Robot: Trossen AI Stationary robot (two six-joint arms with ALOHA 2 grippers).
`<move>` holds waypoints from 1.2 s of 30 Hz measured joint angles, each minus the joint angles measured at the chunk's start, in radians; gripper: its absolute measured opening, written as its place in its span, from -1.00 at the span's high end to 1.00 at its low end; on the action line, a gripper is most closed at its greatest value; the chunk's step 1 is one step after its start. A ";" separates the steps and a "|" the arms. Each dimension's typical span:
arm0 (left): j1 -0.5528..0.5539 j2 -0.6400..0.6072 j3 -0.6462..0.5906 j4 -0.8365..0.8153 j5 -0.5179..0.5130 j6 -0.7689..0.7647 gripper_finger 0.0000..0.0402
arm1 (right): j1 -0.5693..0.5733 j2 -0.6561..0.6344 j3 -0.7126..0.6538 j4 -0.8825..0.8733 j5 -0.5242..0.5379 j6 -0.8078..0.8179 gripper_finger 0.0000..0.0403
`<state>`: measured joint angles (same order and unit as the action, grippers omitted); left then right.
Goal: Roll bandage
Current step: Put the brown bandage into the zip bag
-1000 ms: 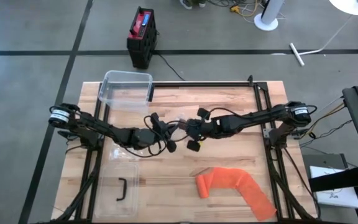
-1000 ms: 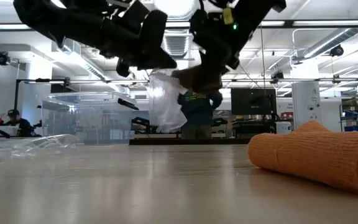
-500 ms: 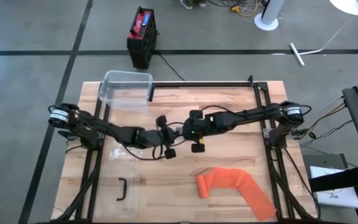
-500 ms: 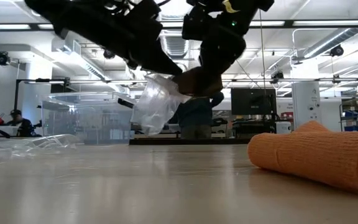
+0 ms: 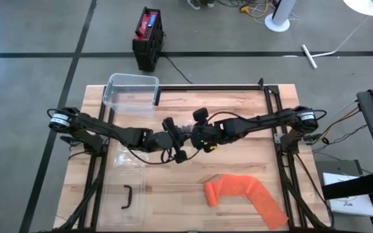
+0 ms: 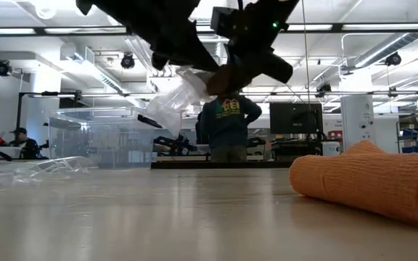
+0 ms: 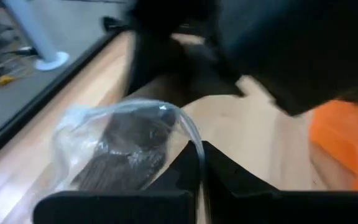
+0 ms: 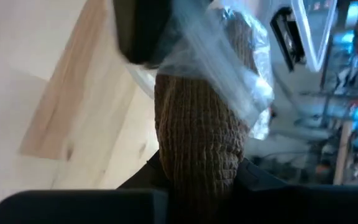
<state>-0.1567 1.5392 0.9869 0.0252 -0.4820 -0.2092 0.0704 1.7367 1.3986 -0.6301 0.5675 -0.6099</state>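
Note:
A brown ribbed bandage (image 8: 197,124) sits partly inside a clear plastic wrapper (image 7: 98,134), held in the air over the table's middle. My left gripper (image 7: 199,167) is shut on the wrapper. My right gripper (image 8: 197,177) is shut on the bandage's bare end. In the high view the left gripper (image 5: 177,144) and the right gripper (image 5: 198,134) meet there. The low view shows the wrapper (image 6: 174,100) slanting down from the brown bandage (image 6: 227,76). An orange bandage (image 5: 241,192), partly unrolled, lies flat on the table's near right. My left gripper pinches the wrapper's clear film (image 7: 191,134) at its edge between the two shut fingers. The wrapper is lifted clear of the table, with the brown bandage inside it. My right gripper pinches the bandage's bare end (image 8: 194,155) between its two fingers, which lie along it. The bandage is lifted clear, its other end (image 8: 238,37) in the wrapper.
A clear plastic box (image 5: 132,90) stands at the table's far left. Its lid with a black handle (image 5: 125,197) lies at the near left. A black metal frame (image 5: 274,103) runs along the table's edges. A person (image 6: 228,127) stands in the room beyond the table.
Both grippers have risen a little and drawn closer together over the table's middle. My right gripper has rolled about its own axis. The wrapper, which hung straight down, has swung up and now slants out sideways from the brown bandage.

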 joint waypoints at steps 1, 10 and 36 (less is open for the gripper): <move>0.000 -0.003 -0.006 0.002 -0.027 -0.010 1.00 | 0.000 0.000 0.015 -0.022 -0.012 0.043 0.72; 0.000 -0.005 -0.126 0.230 -0.066 0.034 1.00 | -0.081 -0.002 0.117 -0.052 -0.366 0.510 0.72; 0.010 -0.005 -0.478 0.810 -0.230 -0.020 1.00 | -0.274 -0.135 -0.267 0.537 -0.699 1.158 0.74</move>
<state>-0.1472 1.5343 0.5093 0.8355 -0.7118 -0.2297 -0.2031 1.6015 1.1315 -0.0930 -0.1314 0.5480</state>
